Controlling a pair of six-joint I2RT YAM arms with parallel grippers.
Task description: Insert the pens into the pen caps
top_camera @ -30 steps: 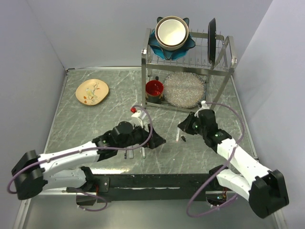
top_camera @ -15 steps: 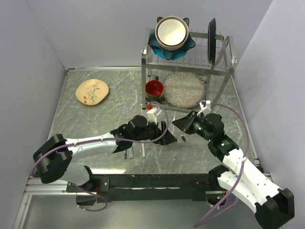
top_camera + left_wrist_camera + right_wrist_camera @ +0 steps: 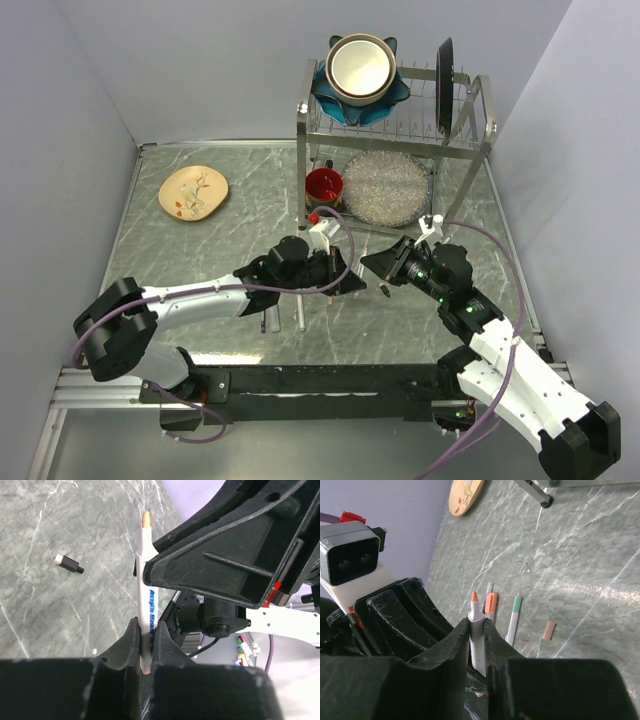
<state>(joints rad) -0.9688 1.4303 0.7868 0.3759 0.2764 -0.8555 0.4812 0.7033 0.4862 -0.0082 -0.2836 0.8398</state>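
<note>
Left jaws and right jaws meet over the tabletop, toward its near edge. Left wrist: the left jaws pinch a white pen, orange tip bare, a black cap lying apart. Right wrist: the right jaws clamp that pen too.

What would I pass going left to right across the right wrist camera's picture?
Grey camera block → orange-tipped pen, gripped → orange-capped pen, lying flat → green-capped pen → small salmon cap.

The lower end of the white pen sticks out below the left jaws.
</note>
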